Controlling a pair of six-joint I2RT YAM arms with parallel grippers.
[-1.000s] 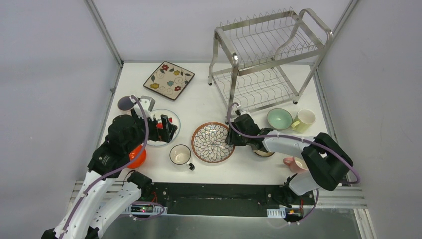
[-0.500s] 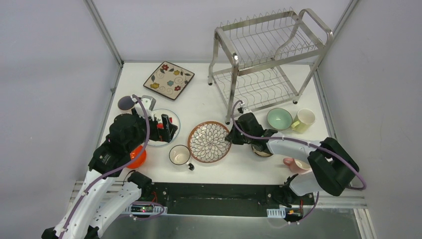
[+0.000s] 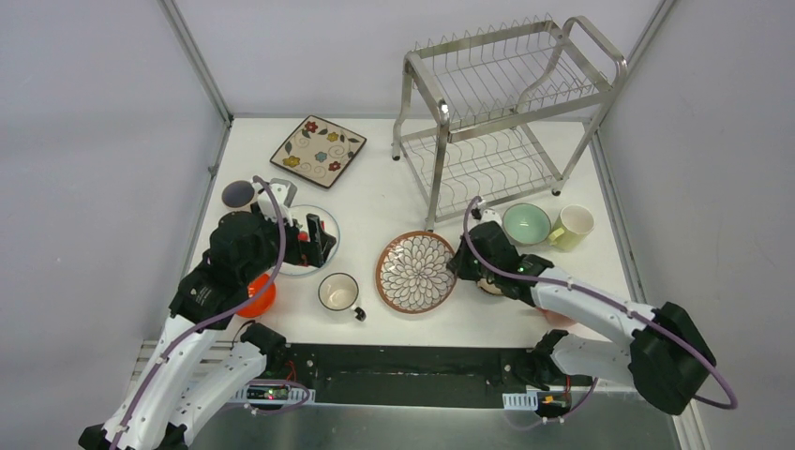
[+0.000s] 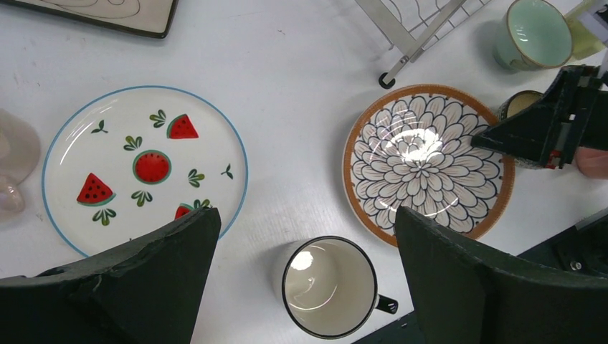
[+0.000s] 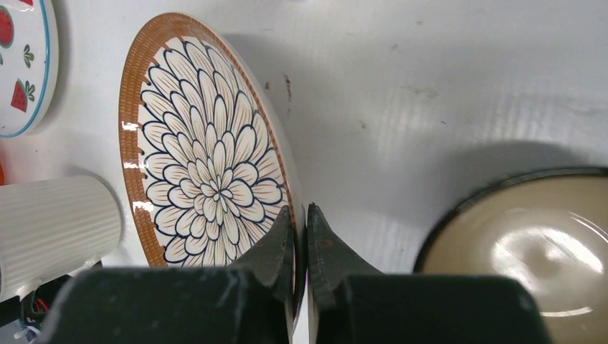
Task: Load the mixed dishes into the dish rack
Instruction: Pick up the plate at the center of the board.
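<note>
Surface finishes, as seen
Round petal-pattern plate (image 5: 208, 172) was glossy glazed ceramic; dish rack (image 3: 437, 164) shiny metal; desk (image 3: 375, 178) matt white.

Non-task stuff on my feed: white table (image 3: 375, 187) w/ grey walls (image 3: 94, 141) on 3 sides, silver corner posts at back left (image 3: 197, 61) & back right (image 3: 637, 61). Black mounting strip (image 3: 403, 375) along near edge; I see a small circuit board (image 3: 272, 394) just below it, left side.

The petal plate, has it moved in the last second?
Yes. The petal plate has slid right, away from the black-rimmed cup, pinched at its rim by the right gripper.
</note>
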